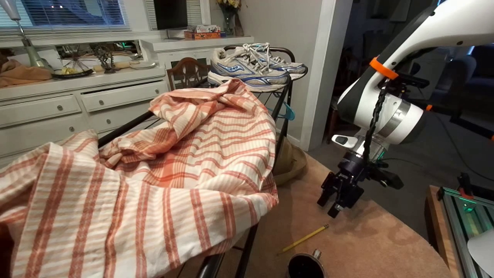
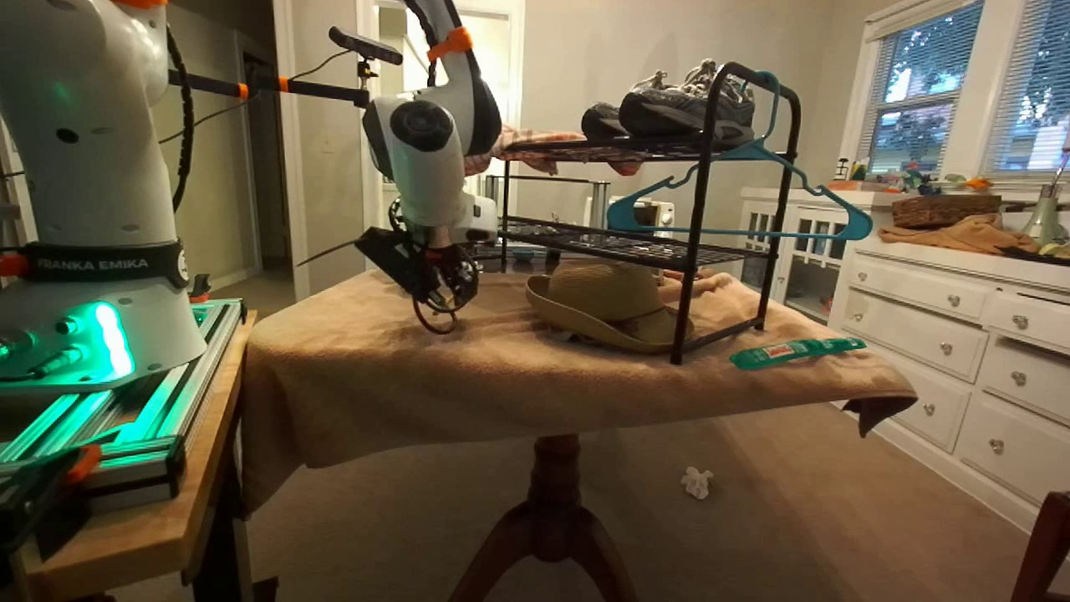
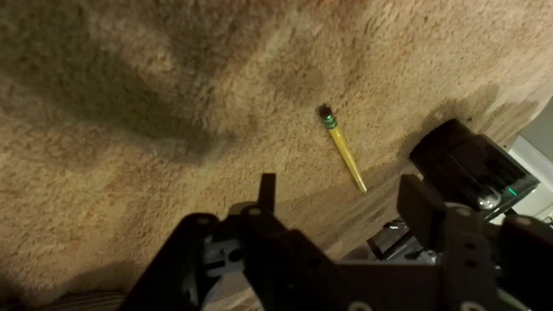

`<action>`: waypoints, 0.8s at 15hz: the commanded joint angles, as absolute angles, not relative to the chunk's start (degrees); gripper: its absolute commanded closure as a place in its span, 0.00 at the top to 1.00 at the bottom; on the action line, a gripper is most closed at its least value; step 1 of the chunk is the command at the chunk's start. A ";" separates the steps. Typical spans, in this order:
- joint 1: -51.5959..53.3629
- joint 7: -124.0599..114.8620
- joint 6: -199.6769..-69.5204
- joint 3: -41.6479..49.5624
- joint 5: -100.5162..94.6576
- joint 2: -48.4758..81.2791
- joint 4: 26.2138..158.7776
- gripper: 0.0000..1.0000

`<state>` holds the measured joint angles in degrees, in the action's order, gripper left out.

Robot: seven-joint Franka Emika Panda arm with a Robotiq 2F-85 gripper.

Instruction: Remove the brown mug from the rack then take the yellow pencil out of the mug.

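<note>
The brown mug (image 1: 305,267) stands on the cloth-covered table, cut off by the bottom edge of an exterior view. A dark cylinder (image 3: 471,166) at the right of the wrist view looks like this mug. The yellow pencil (image 1: 303,240) lies flat on the table beside the mug; it also shows in the wrist view (image 3: 345,151). My gripper (image 1: 327,207) is open and empty above the table, near the pencil's eraser end. In the wrist view the pencil's tip shows between the fingertips (image 3: 337,176). The dark metal rack (image 2: 695,251) stands on the table.
An orange-and-white striped cloth (image 1: 216,146) and shoes (image 1: 247,71) lie on the rack. A tan hat (image 2: 602,301) sits under it. A blue hanger (image 2: 848,219) hangs from it. A green package (image 2: 798,351) lies near the table's edge.
</note>
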<state>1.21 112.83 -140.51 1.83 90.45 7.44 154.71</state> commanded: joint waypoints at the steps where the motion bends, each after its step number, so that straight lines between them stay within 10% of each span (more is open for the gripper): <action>1: 3.57 106.64 -146.43 -0.15 81.47 2.76 156.07 1.00; 12: -1.71 61.80 -152.63 -10.40 37.81 -14.76 159.45 1.00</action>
